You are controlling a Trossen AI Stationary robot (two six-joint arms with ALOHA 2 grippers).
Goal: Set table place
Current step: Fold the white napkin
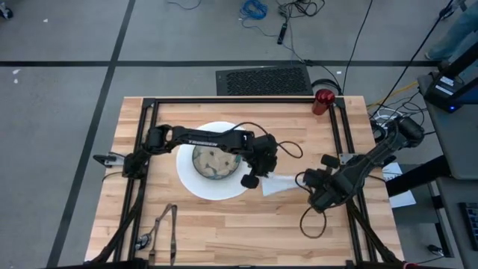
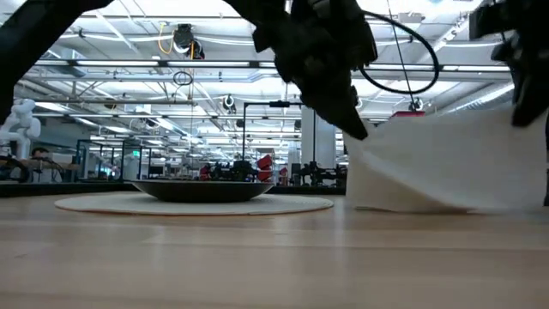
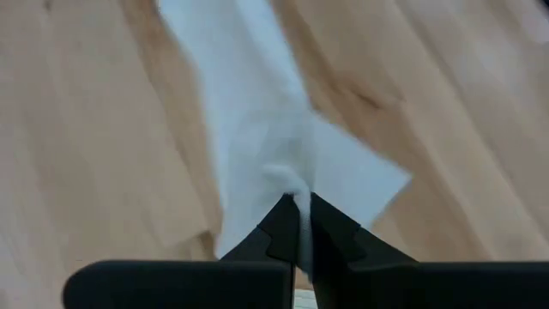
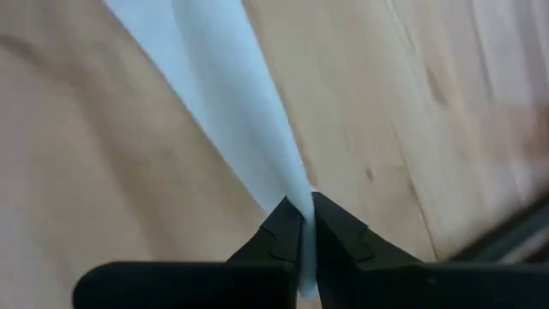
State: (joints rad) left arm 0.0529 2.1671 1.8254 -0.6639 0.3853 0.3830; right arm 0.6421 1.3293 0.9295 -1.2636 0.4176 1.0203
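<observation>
You have both hands pinching the white napkin (image 1: 282, 183), left hand (image 1: 252, 179) and right hand (image 1: 308, 181) at opposite ends so it lifts spread off the bench (image 1: 224, 232) (just beside the plate (image 1: 190, 183) holding the bowl (image 1: 215, 162)), likely to lay it flat.

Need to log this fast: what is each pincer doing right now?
Left pincer: shut on the napkin, beside the plate.
Right pincer: shut on the napkin's other end.
</observation>
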